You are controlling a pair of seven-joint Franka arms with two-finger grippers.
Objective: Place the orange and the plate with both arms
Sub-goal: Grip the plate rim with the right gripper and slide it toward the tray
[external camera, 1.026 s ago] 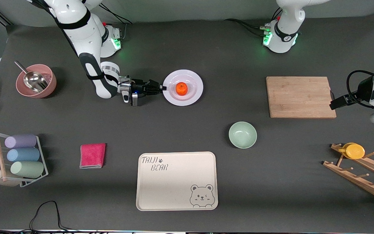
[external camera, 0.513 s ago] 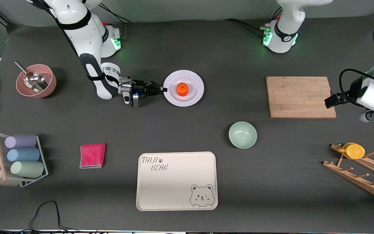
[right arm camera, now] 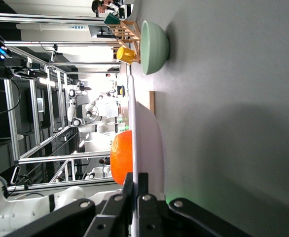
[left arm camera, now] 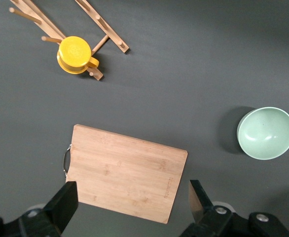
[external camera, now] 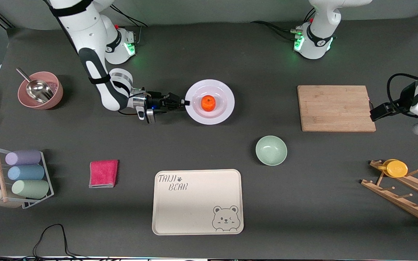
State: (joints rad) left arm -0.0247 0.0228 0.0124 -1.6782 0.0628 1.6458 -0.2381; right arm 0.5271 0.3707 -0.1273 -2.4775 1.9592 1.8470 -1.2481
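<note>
The white plate [external camera: 228, 108] carries the orange [external camera: 208, 103] in its centre. My right gripper [external camera: 186, 103] is shut on the plate's rim at the edge toward the right arm's end and seems to hold it well off the table. In the right wrist view the fingers [right arm camera: 128, 183] pinch the thin rim [right arm camera: 133, 113], with the orange [right arm camera: 122, 155] just past them. My left gripper [external camera: 376, 113] is open and empty, up over the end of the wooden cutting board [external camera: 336, 108]. In the left wrist view the left gripper [left arm camera: 132, 202] hangs above the board [left arm camera: 127, 173].
A pale green bowl [external camera: 271, 150] sits nearer the camera than the plate, and the beige bear tray [external camera: 197, 201] nearer still. A pink bowl with a scoop [external camera: 40, 90], a red cloth [external camera: 103, 173] and a cup rack [external camera: 20, 177] are at the right arm's end. A yellow cup [external camera: 397, 168] rests on a wooden rack.
The right gripper has lifted the plate with the orange, and it looks larger. The left gripper swung inward over the board, then back out.
</note>
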